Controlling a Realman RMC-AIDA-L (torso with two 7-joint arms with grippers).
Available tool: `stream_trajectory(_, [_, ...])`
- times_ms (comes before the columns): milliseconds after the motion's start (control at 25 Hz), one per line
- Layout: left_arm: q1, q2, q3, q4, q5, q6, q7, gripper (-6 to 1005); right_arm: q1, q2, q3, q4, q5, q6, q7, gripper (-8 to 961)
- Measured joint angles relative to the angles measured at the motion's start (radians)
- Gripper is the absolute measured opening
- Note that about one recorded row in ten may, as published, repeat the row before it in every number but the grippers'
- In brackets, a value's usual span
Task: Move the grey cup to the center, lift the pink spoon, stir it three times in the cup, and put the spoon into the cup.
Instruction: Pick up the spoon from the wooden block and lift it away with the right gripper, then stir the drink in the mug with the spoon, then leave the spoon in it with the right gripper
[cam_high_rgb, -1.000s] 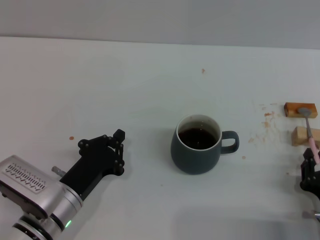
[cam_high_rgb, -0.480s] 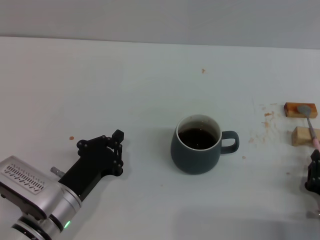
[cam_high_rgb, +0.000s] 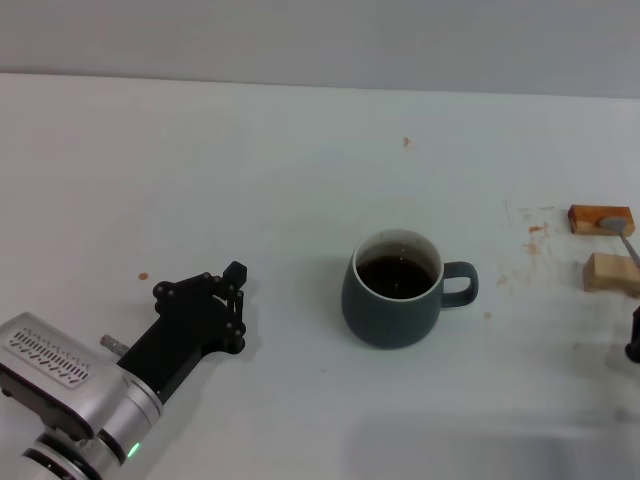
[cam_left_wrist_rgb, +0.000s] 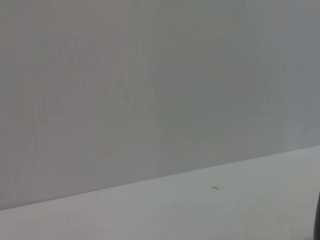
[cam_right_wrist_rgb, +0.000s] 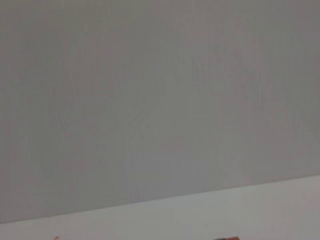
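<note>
Head view: cup (cam_high_rgb: 392, 290) full, heavy, spillable; spoon (cam_high_rgb: 626, 242) light, slim, best pinched mid-handle; left gripper (cam_high_rgb: 236, 300) jaws shut, empty; right gripper (cam_high_rgb: 634, 340) jaws unclear.

You see the grey cup (cam_high_rgb: 392, 300), centre of the frame, in smooth matt ceramic with a glossy dark liquid. At the right edge, two blocks (cam_high_rgb: 601, 219) look like raw wood. Lower left, the left gripper (cam_high_rgb: 236, 300) is matt black; its arm is brushed metal.
</note>
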Motion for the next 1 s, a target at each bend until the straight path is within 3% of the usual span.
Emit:
stream_trajectory(120, [-0.001,0.0,0.0,0.0,0.0,0.0,0.0,-2,0.0,-0.073,0.023,0.177,0.048,0.047,-0.173,60])
stream_trajectory(280, [-0.005,0.0,0.0,0.005,-0.001,0.0,0.0,-2,0.009,-0.218,0.056,0.5,0.136,0.128,-0.403,59])
stream_trajectory(360, [-0.008,-0.001,0.0,0.009,-0.001,0.0,0.0,-2,0.012,-0.274,0.089,0.629,0.175,0.174,-0.525,59])
stream_trajectory(480, [-0.009,-0.002,-0.001,0.012,-0.004,0.0,0.0,-2,0.003,-0.335,0.185,0.826,0.256,0.281,-0.765,58])
stream_trajectory(600, [-0.01,-0.002,-0.005,0.019,-0.005,0.0,0.0,-2,-0.028,-0.353,0.331,0.983,0.346,0.445,-0.995,58])
stream_trajectory(680, [-0.012,-0.002,-0.01,0.023,-0.006,0.0,0.0,-2,-0.06,-0.345,0.434,1.075,0.422,0.553,-1.164,57])
stream_trajectory(840, [-0.012,-0.001,-0.016,0.024,-0.006,0.002,0.0,-2,-0.134,-0.282,0.606,1.245,0.621,0.665,-1.573,52])
stream_trajectory(1000, [-0.014,-0.001,-0.023,0.031,-0.006,0.002,0.0,-2,-0.16,-0.216,0.701,1.368,0.872,0.671,-1.98,32])
